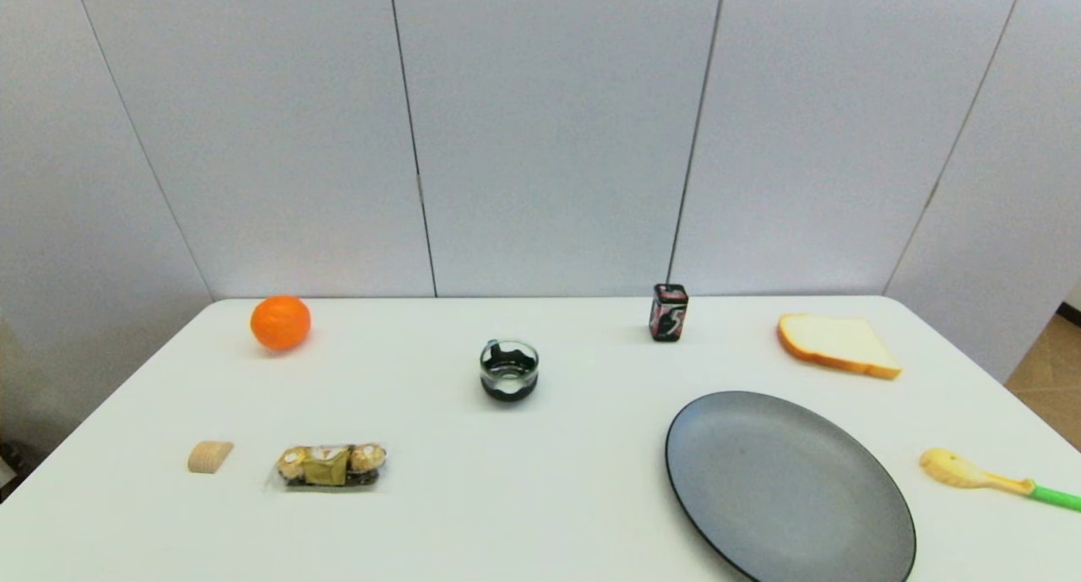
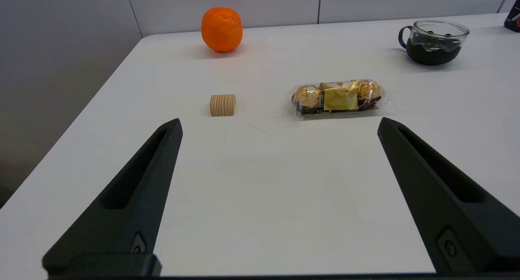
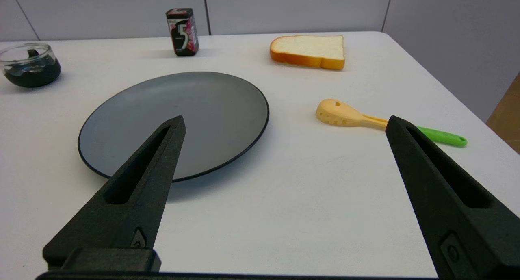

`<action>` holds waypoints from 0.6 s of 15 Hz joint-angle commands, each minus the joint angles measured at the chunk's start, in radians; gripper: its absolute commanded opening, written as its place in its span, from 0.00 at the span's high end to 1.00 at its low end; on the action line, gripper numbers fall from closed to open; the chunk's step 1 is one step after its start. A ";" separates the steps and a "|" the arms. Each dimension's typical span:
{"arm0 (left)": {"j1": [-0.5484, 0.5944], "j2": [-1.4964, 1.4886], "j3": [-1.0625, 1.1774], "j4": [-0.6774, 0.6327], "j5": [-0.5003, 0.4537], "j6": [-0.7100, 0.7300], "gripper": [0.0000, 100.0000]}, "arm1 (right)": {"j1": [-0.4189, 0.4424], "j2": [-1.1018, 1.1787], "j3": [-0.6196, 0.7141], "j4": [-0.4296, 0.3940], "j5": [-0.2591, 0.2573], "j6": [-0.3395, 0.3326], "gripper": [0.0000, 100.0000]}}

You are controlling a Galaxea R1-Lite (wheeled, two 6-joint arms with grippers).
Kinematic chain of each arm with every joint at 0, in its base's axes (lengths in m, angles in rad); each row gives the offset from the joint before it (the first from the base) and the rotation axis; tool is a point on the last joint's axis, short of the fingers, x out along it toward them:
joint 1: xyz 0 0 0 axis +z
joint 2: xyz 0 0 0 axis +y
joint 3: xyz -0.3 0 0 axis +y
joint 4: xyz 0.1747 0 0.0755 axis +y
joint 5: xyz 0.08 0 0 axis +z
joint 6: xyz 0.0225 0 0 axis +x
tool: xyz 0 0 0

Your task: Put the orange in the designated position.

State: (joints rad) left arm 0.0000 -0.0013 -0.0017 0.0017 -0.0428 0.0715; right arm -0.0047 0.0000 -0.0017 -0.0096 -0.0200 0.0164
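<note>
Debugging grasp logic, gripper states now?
Left gripper: open, holding nothing, orange far ahead.
Right gripper: open, holding nothing.

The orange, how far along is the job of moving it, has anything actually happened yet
Nothing looks done yet. The orange sits untouched at the far left of the table, beyond the wooden block and the chocolate pack. Nothing is in hand: the left gripper is open, short of the block, and the right gripper is open by the grey plate. Reaching, grasping, carrying and placing all remain.
</note>
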 commanded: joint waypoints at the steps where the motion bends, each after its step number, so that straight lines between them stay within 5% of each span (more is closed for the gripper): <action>1: 0.000 0.000 0.000 0.000 0.000 0.001 0.00 | 0.000 -0.002 0.000 -0.001 0.000 0.000 0.00; 9: 0.000 0.000 0.000 0.000 0.000 0.001 0.00 | 0.000 -0.002 0.000 -0.001 0.002 -0.003 0.00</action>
State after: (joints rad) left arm 0.0000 -0.0013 -0.0017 0.0017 -0.0423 0.0715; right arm -0.0043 0.0000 -0.0017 -0.0104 -0.0183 0.0134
